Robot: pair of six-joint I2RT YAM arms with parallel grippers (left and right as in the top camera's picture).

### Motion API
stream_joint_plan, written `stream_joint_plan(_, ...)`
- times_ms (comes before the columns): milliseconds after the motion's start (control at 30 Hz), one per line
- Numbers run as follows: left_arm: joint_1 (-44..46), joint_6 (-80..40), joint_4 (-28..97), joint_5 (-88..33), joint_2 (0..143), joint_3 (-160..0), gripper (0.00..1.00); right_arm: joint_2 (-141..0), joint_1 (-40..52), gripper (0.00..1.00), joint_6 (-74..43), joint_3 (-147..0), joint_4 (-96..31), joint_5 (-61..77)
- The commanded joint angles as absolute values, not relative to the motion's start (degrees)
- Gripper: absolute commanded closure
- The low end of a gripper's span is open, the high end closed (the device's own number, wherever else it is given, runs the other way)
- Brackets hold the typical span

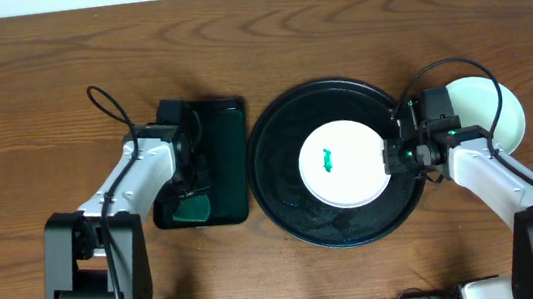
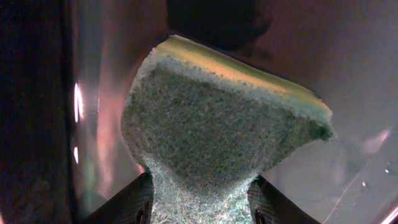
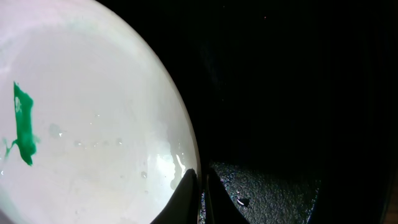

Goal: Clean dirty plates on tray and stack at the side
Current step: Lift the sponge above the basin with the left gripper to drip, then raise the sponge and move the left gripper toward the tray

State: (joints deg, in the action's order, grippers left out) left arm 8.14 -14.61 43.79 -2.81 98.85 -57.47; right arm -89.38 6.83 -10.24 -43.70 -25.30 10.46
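Observation:
One white plate (image 1: 350, 175) with a green smear (image 1: 328, 160) lies on the round black tray (image 1: 275, 184). My right gripper (image 1: 391, 155) is at the plate's right edge. In the right wrist view its fingers (image 3: 200, 186) are shut on the rim of the white plate (image 3: 93, 112), with the smear (image 3: 23, 124) at the left. Pale mint plates (image 1: 493, 108) sit on the table right of the tray, partly hidden by the right arm. My left gripper (image 1: 189, 193) is closing on a green sponge (image 2: 211, 124) over the small rectangular tray.
The small black rectangular tray (image 1: 225, 134) lies left of the round tray, and the sponge (image 1: 191, 210) is at its near end. The round tray's floor (image 3: 280, 186) is wet and speckled beside the plate. Bare wooden table surrounds both trays.

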Motion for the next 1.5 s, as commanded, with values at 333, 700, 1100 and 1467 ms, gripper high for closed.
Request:
stream_joint_plan(333, 5.2, -13.9, 43.3, -7.1, 99.2, -55.2, 0.56, -88.4, 7.2, 0.96, -10.2, -43.4, -25.3, 9.7)
stream_joint_plan(700, 5.2, -13.9, 42.6, -7.1, 98.3, -55.5, 0.93, -88.4, 7.2, 0.96, -10.2, -43.4, -25.3, 9.7)
stream_joint_plan(1100, 5.2, -14.0, 40.4, -7.1, 76.1, -57.6, 0.93, -88.4, 7.2, 0.96, -10.2, -43.4, -25.3, 9.7)
stream_joint_plan(1467, 5.2, -14.0, 40.9, -9.3, 65.5, -57.5, 0.93, -88.4, 7.2, 0.99, -10.2, -43.4, -25.2, 9.7)
